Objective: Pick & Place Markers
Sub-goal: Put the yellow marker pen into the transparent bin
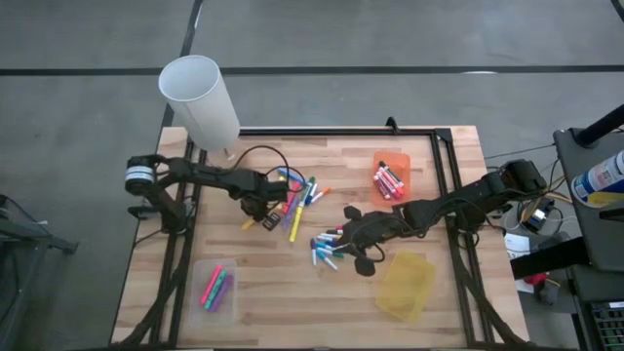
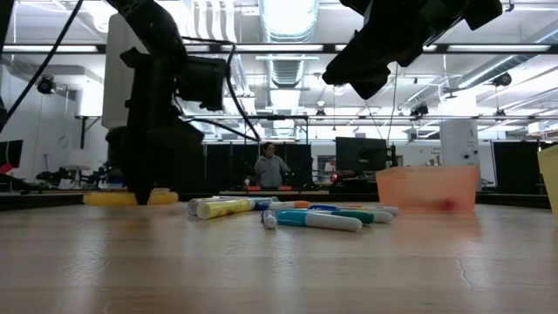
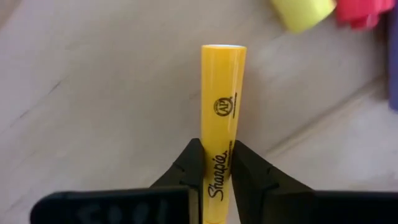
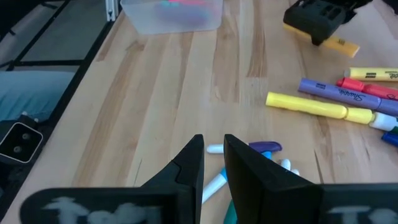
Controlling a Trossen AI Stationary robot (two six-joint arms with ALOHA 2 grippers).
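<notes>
Gripping 1 yellow marker [image 3: 222, 134] lying on the table [image 1: 273, 292] beside the left pile, the left gripper [image 3: 216, 163] pinches its barrel; lift pending, bin unclear. Right gripper [image 4: 213, 155], fingers narrow and empty, hovers over the centre markers [image 1: 327, 249].

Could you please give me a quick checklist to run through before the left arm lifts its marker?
1. Left gripper fingers closed on the yellow marker: ok.
2. Grip centred on the barrel: not ok, the fingers hold it near one end.
3. Marker clear of neighbouring markers: ok in the left wrist view.
4. Right gripper out of the way: ok, over the other pile.
5. Yellow bin free to receive: ok.
6. Marker lifted off the table: cannot tell.
</notes>
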